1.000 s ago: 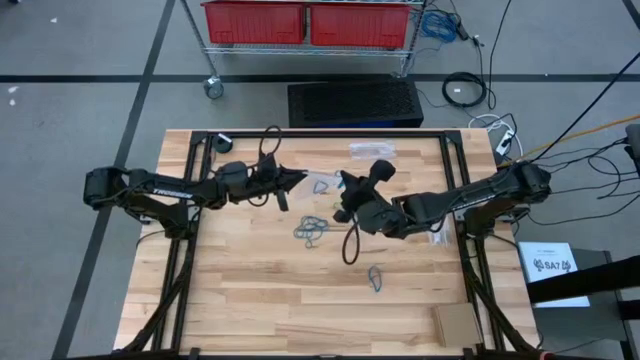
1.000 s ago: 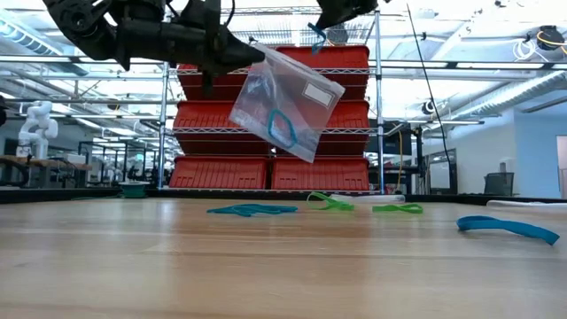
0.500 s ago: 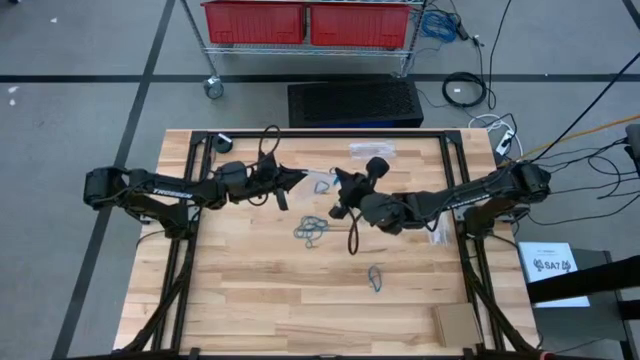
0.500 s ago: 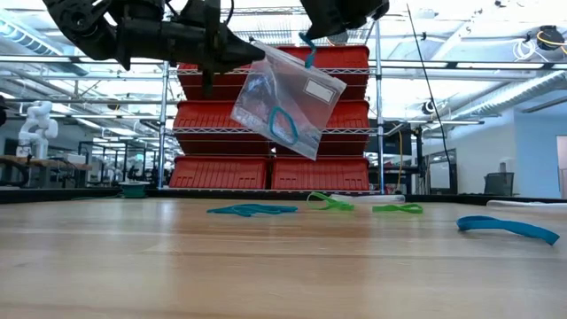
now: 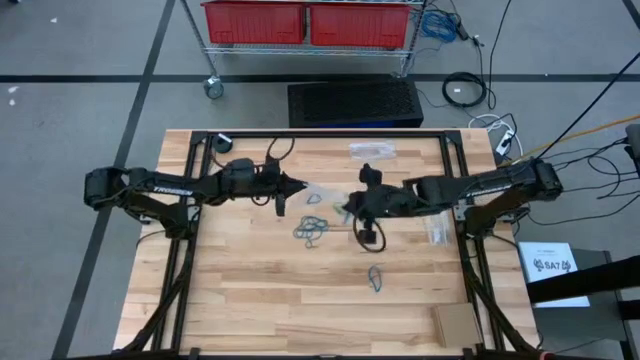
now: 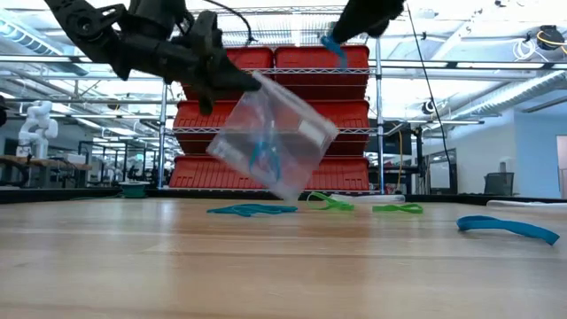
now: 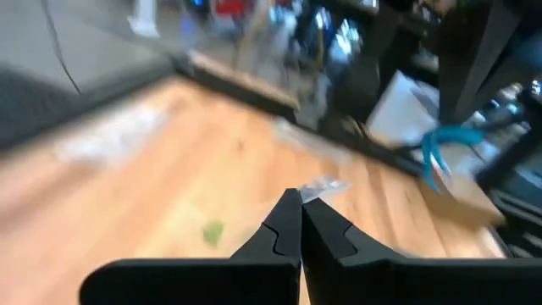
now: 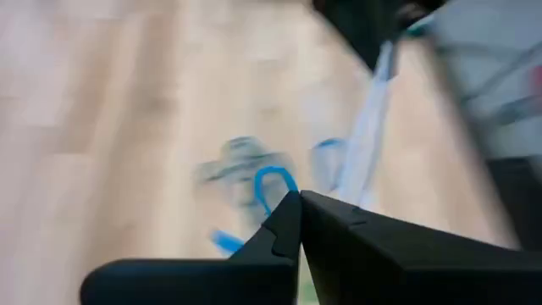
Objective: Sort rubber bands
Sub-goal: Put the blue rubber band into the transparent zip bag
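My left gripper (image 5: pixel 300 187) is shut above the table's middle on a clear plastic bag (image 6: pixel 275 146) with a blue rubber band (image 6: pixel 264 152) inside. The bag hangs tilted in the air. My right gripper (image 5: pixel 350 208) stands just right of the bag, raised, shut on a bright blue rubber band (image 6: pixel 334 49). Loose rubber bands lie flat on the table: a blue-grey cluster (image 5: pixel 310 232), one more (image 5: pixel 376 278), and in the low view blue (image 6: pixel 252 210) and green (image 6: pixel 330 204) ones. My left gripper pinches the bag's upper corner (image 7: pixel 322 188) between its two shut fingers, coming roughly level from the table's left. The bag hangs below and beyond the fingers, tilted and lifted clear. My right gripper pinches the blue rubber band at one end of its loop (image 8: pixel 271 185) between its fingertips. The band dangles below them (image 6: pixel 337 55), lifted clear of the table.
Two more clear bags lie on the table, one near the far edge (image 5: pixel 372 150) and one at the right (image 5: pixel 437 232). A cardboard piece (image 5: pixel 455 322) sits at the near right corner. Red bins on a wire rack (image 6: pixel 275 115) stand beyond the far edge.
The left gripper has tipped, and the bag has swung lower and turned flatter, with the band inside shifting. The right gripper, still holding its blue band, moved down and toward the table's near side.
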Available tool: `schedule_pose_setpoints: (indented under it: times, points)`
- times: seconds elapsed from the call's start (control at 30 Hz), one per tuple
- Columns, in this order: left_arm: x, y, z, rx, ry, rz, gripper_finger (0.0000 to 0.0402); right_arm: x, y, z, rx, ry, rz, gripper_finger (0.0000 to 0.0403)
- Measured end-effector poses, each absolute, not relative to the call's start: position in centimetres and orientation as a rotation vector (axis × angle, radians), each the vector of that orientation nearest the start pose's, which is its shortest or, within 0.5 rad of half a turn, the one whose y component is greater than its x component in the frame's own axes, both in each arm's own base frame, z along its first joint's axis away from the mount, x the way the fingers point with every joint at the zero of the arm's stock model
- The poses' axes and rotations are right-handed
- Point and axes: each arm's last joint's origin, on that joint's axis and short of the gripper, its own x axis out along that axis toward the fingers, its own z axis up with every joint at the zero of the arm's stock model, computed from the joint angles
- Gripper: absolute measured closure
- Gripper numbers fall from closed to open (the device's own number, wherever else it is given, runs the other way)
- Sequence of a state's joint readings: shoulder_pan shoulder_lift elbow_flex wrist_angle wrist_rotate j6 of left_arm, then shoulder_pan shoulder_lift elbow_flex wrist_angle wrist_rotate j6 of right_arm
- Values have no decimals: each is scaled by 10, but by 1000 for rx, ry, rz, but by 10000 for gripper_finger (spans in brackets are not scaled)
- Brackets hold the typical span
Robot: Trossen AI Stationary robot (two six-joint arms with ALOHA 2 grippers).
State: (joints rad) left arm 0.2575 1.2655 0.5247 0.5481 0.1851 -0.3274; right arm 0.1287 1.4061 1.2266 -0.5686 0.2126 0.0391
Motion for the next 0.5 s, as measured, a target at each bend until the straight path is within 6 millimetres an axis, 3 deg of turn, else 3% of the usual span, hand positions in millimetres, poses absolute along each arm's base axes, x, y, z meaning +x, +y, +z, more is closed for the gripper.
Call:
schedule_pose_setpoints:
  times: [0.23, 0.5]
  points:
    - [243, 63, 202, -541, 348, -56, 401, 296, 24, 298, 73, 838, 105, 403]
    - [242, 64, 203, -680, 373, -110, 401, 318, 8, 261, 188, 798, 273, 403]
